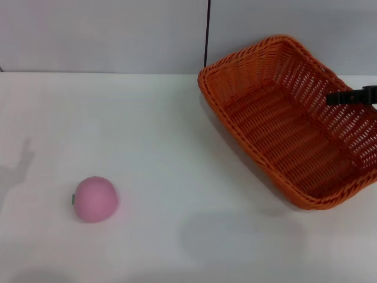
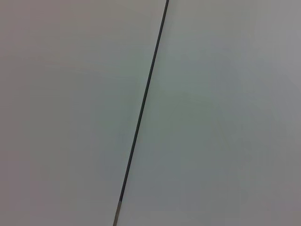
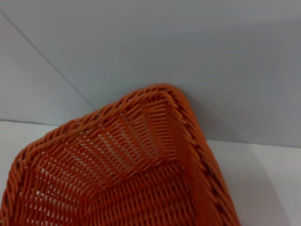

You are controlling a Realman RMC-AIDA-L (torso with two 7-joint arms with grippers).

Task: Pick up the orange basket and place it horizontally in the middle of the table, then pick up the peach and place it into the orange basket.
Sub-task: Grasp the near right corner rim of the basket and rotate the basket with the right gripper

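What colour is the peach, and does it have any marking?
The peach is plain pink with a tiny green stem mark on its side; head view shows it best.

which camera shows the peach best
The head view. There the peach sits whole and unobstructed on the white table, toward the robot's left, well apart from the orange basket. The right wrist view shows only the basket's corner and wall; the left wrist view shows only a plain wall. Neither shows the peach.

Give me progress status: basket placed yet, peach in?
Nothing done yet. The basket sits angled at the table's far right, not centred. In hand: the right end effector is over its right side. The peach lies loose near left; centring and loading remain.
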